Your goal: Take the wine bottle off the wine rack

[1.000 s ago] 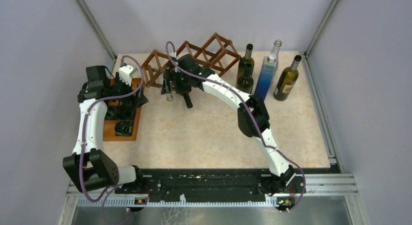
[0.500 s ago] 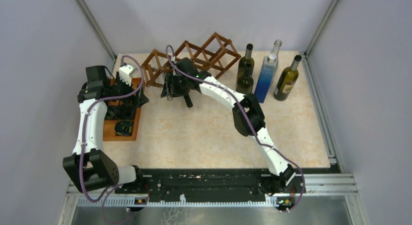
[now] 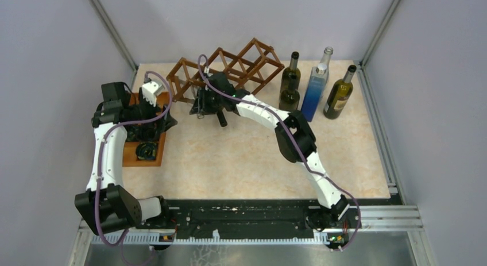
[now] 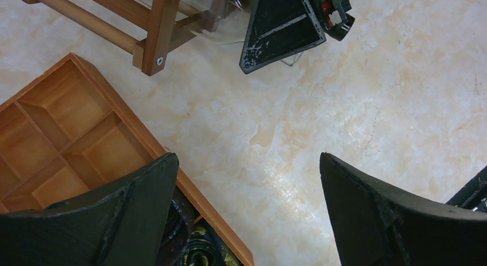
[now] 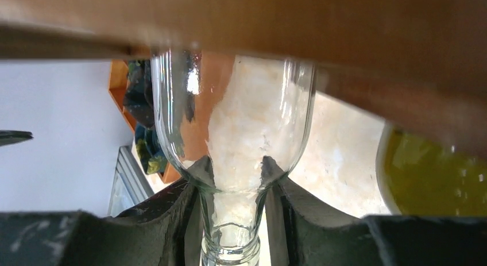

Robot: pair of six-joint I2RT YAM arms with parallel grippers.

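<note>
Neck of the wine bottle (image 5: 232,134) snug between right fingers (image 5: 172,223)

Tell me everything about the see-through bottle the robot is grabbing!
The wine bottle is clear, colourless glass and looks empty. It lies on its side in the wine rack, with its neck poking out toward the arms and a wooden bar crossing its body. The right gripper clamps its narrow neck, one black finger on each side. Its base is hidden inside the rack.
</note>
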